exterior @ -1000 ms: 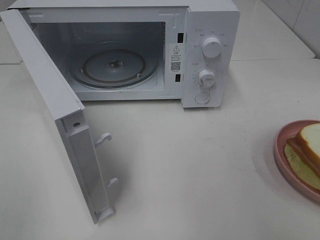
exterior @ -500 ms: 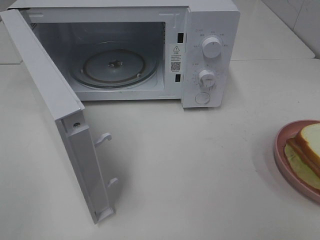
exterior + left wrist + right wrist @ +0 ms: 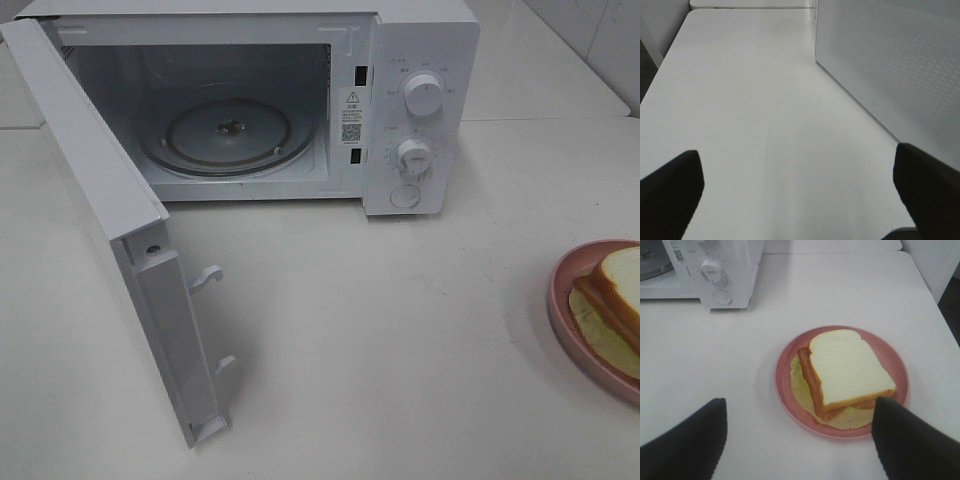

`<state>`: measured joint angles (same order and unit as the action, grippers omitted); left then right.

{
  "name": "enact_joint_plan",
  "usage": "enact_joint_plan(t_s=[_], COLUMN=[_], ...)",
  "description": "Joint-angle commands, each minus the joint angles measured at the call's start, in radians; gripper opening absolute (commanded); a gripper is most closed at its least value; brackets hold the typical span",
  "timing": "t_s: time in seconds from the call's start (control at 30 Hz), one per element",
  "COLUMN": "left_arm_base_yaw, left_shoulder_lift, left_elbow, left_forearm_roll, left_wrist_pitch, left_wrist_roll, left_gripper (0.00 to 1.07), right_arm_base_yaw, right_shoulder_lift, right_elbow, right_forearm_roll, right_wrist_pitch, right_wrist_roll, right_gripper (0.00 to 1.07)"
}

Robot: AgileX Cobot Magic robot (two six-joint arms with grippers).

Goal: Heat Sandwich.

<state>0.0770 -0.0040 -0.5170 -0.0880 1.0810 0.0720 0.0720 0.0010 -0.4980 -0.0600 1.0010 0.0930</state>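
Observation:
The sandwich [image 3: 847, 371], white bread over pinkish meat and pale lettuce, lies on a pink round plate [image 3: 790, 352]. In the exterior high view the sandwich [image 3: 618, 290] and plate [image 3: 565, 310] sit at the table's right edge, partly cut off. My right gripper [image 3: 797, 440] is open, its dark fingers [image 3: 687, 440] standing on either side of the plate's near rim and apart from it. My left gripper [image 3: 800, 200] is open over bare table, beside the microwave door [image 3: 890, 60]. Neither gripper shows in the exterior high view.
The white microwave [image 3: 420, 60] stands at the back with its door [image 3: 110, 210] swung wide toward the front left. Its glass turntable [image 3: 228, 135] holds nothing. Two knobs [image 3: 423, 95] and a button are on its right panel. The white table [image 3: 380, 330] stretches between microwave and plate.

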Motion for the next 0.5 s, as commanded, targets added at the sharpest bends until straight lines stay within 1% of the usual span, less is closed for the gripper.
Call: enact_joint_plan(t_s=[0.03,0.5], left_arm_base_yaw=[-0.005,-0.005], left_shoulder_lift=[-0.009,-0.009], left_elbow=[0.000,0.000], left_forearm_roll=[0.001,0.001], left_wrist_pitch=[-0.010,-0.010], left_wrist_roll=[-0.003,-0.003], left_gripper=[0.98,0.98], right_arm_base_yaw=[-0.044,-0.049], right_shoulder_lift=[-0.032,-0.032], right_elbow=[0.000,0.000], right_forearm_roll=[0.001,-0.011], right_wrist_pitch=[-0.006,-0.006], right_wrist_roll=[-0.018,-0.022], right_gripper=[0.76,0.76])
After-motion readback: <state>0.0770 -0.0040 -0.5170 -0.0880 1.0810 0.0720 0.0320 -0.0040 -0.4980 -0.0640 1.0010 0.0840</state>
